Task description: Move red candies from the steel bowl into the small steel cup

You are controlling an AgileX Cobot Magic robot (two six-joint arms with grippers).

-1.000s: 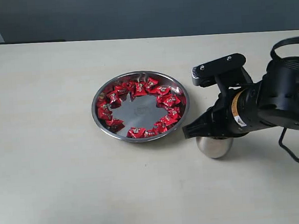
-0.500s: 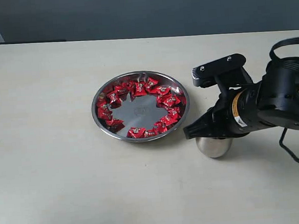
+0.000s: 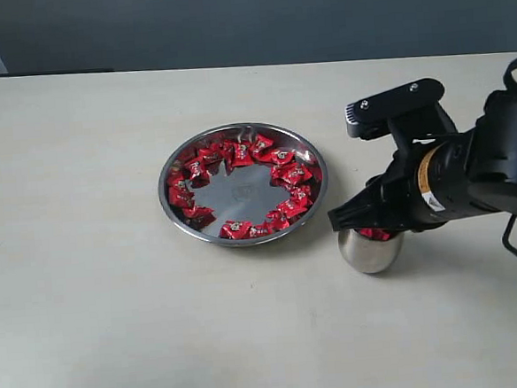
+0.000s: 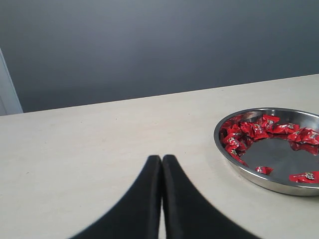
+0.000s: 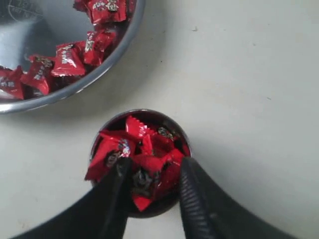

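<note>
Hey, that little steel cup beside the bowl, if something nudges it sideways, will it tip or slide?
Probably tippy: the small steel cup has rounded, egg-like sides narrowing toward its base, so a high nudge might rock it. The red candies heaped to its rim likely add top weight and could spill. Its polished wall looks slippery to grip.

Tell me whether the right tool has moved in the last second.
Yes: the right tool shifted right and slightly up against the small steel cup, exterior view.
</note>
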